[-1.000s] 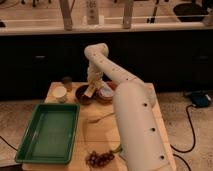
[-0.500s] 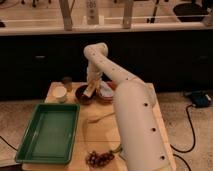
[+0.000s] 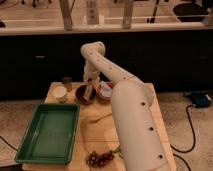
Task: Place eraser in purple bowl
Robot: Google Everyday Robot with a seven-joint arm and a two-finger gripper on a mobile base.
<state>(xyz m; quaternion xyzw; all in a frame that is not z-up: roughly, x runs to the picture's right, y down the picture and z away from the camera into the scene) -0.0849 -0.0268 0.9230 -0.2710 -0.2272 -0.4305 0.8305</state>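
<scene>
- Camera view: the white arm [image 3: 131,115] reaches away, bending down so the end effector [image 3: 89,92] sits over the purple bowl [image 3: 85,95]; its grip state cannot be told.
- The eraser is in the purple bowl.
- Right of the end effector, the reddish-orange bowl [image 3: 105,93]; left, a white cup [image 3: 60,93]; nearer, a green tray [image 3: 48,132] on the surface [image 3: 95,135].

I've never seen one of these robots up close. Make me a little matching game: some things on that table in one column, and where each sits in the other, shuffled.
Things:
1. green tray
2. purple bowl
3. grapes
4. white cup

Places:
A. near front edge of the table, beside the arm
B. directly under the gripper
C. front left of the table
D. just left of the dark bowl

Pairs: 1-C, 2-B, 3-A, 4-D
</scene>
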